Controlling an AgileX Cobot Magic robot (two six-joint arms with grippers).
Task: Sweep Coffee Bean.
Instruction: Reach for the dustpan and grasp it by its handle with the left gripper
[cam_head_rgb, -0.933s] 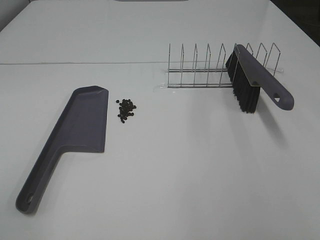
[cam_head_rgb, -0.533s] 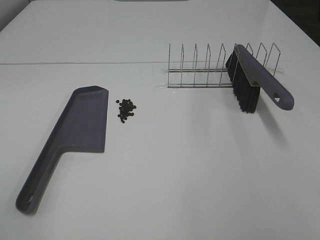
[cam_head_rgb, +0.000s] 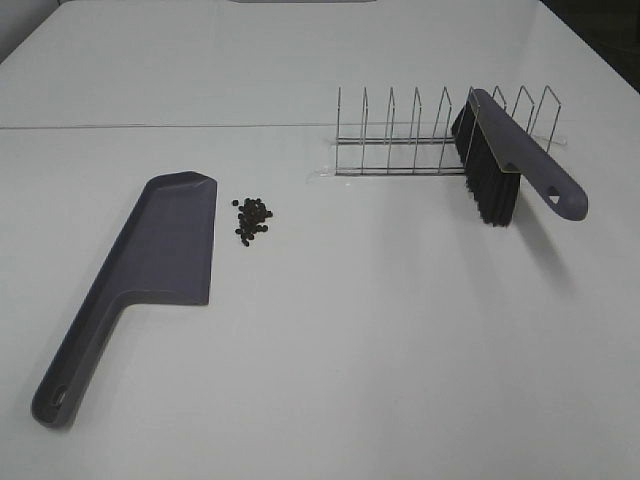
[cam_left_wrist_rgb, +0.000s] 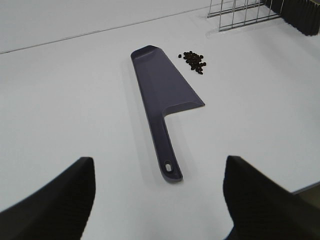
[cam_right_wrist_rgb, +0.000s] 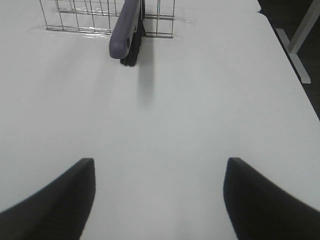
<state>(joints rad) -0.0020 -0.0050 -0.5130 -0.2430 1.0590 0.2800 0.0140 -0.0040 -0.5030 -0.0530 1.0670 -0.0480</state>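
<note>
The coffee beans (cam_head_rgb: 253, 219) lie in a small dark pile on the white table, just right of the blade of the grey-purple dustpan (cam_head_rgb: 165, 250). The dustpan lies flat with its handle toward the near left. Both show in the left wrist view: beans (cam_left_wrist_rgb: 194, 61), dustpan (cam_left_wrist_rgb: 162, 90). A grey-purple brush (cam_head_rgb: 505, 160) with black bristles leans in a wire rack (cam_head_rgb: 420, 140) at the back right. My left gripper (cam_left_wrist_rgb: 157, 162) is open and empty, short of the dustpan's handle end. My right gripper (cam_right_wrist_rgb: 159, 162) is open and empty, well short of the brush (cam_right_wrist_rgb: 124, 35). Neither gripper shows in the exterior high view.
The wire rack also shows in the right wrist view (cam_right_wrist_rgb: 90, 15) and the left wrist view (cam_left_wrist_rgb: 240, 12). A seam (cam_head_rgb: 150, 126) crosses the table behind the dustpan. The table's right edge (cam_right_wrist_rgb: 290, 65) lies beyond the brush, with a table leg and dark floor past it.
</note>
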